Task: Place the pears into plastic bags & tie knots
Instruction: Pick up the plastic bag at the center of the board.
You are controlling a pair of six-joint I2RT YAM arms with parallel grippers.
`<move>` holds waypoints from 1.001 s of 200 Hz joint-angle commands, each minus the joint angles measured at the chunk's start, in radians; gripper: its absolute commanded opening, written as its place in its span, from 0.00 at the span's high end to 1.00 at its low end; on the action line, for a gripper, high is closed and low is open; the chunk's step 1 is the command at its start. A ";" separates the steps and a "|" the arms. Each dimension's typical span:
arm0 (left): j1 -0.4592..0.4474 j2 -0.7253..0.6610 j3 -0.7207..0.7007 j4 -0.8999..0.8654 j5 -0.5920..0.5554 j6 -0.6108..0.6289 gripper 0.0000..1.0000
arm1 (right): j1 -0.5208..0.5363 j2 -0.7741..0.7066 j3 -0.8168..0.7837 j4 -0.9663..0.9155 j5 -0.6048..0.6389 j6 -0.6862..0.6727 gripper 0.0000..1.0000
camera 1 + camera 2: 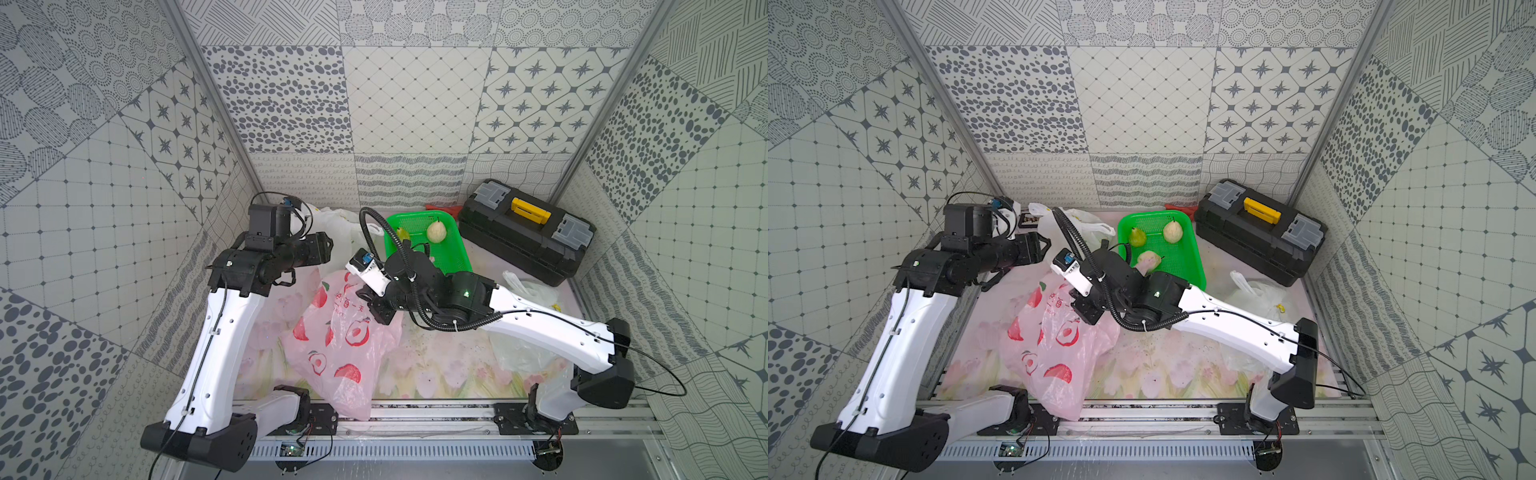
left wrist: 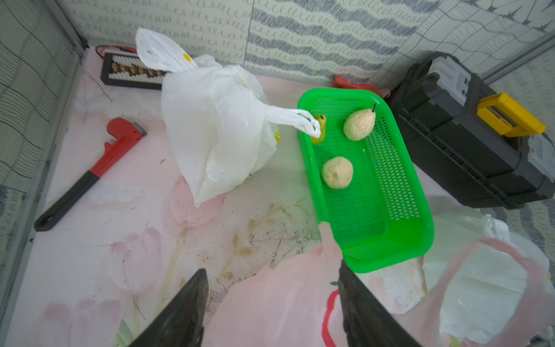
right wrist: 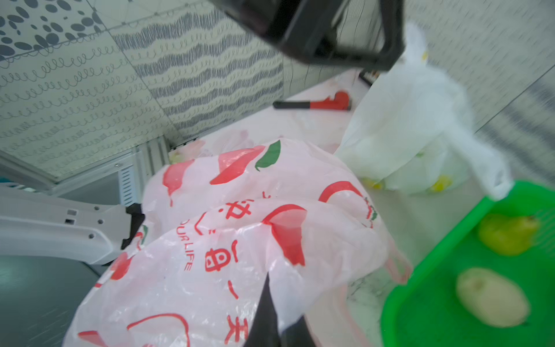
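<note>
pink bag [image 1: 332, 345] was translucent with red fruit prints, green leaves and red lettering. white bag [image 2: 216, 126] had yellow prints. basket [image 2: 384, 210] was bright green, perforated. cream pears [image 2: 359, 124] numbered two; third pear [image 1: 1137, 237] was yellow-green. toolbox [image 1: 528, 249] was black, yellow handle, grey latches. wrench [image 2: 90, 174] had a red head, black handle. table [image 1: 1183, 365] showed a pale pink tulip print.
</note>
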 commanded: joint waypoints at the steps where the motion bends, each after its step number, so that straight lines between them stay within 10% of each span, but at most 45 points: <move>1: 0.010 -0.025 0.103 -0.074 -0.153 0.012 0.28 | 0.002 0.026 -0.017 0.126 0.240 -0.294 1.00; 44: 0.025 -0.032 0.147 -0.091 -0.143 0.021 0.25 | 0.006 0.038 -0.208 0.476 0.283 -0.558 1.00; 118: 0.025 0.053 0.036 0.013 0.218 0.059 0.25 | 0.046 0.126 -0.614 1.051 0.367 -0.766 1.00; 200: -0.156 0.282 0.130 -0.065 0.168 0.328 0.23 | 0.069 0.150 -0.705 1.287 0.381 -0.995 1.00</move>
